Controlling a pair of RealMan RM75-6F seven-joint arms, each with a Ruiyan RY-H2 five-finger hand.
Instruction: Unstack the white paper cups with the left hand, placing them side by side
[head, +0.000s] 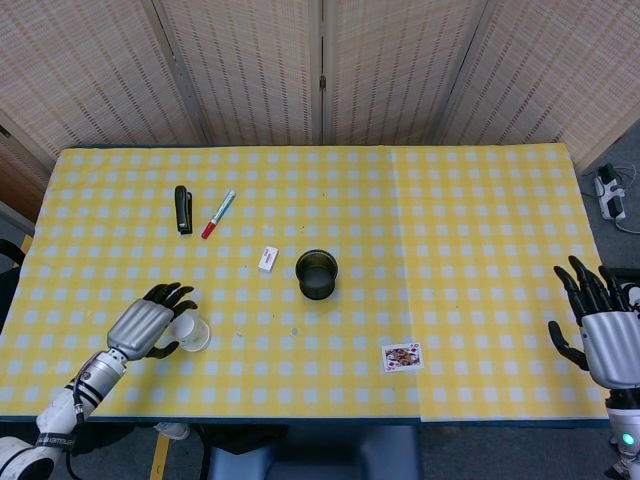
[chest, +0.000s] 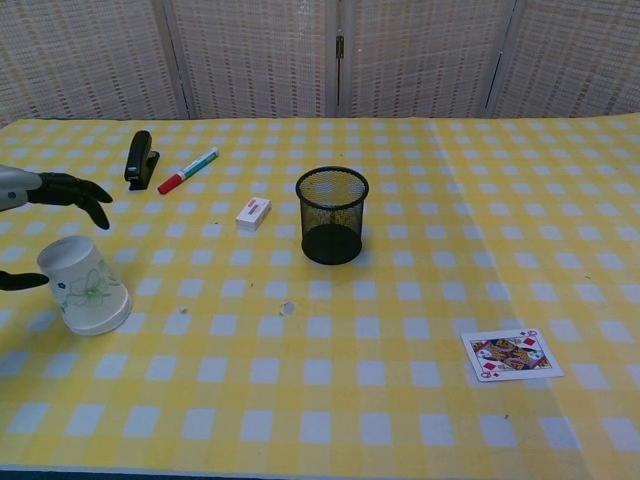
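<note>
The stack of white paper cups (chest: 84, 286) stands upside down near the front left corner of the table (head: 480, 240), which is covered in a yellow-and-white checked cloth; a green leaf print shows on the cup wall in the chest view. The left hand (head: 148, 323) hovers over the stack from the left side, its dark fingers (chest: 80, 192) spread apart above the top of the cups and its thumb reaching in at the cup's left side. From these views it is not plain whether any finger touches the cups; nothing is gripped.

The right hand (head: 598, 327) hangs off the right edge of the table, near the front right corner, fingers apart and holding nothing.

A black mesh pen cup (chest: 331, 214) stands upright about the middle of the table. Just to its left lies a small white eraser (chest: 253, 212). Toward the far left part of the table lie a black stapler (chest: 141, 159) and, beside it, a red-capped marker (chest: 187, 171), apart from each other. A playing card (chest: 511, 354) lies face up near the front edge, right of centre.
</note>
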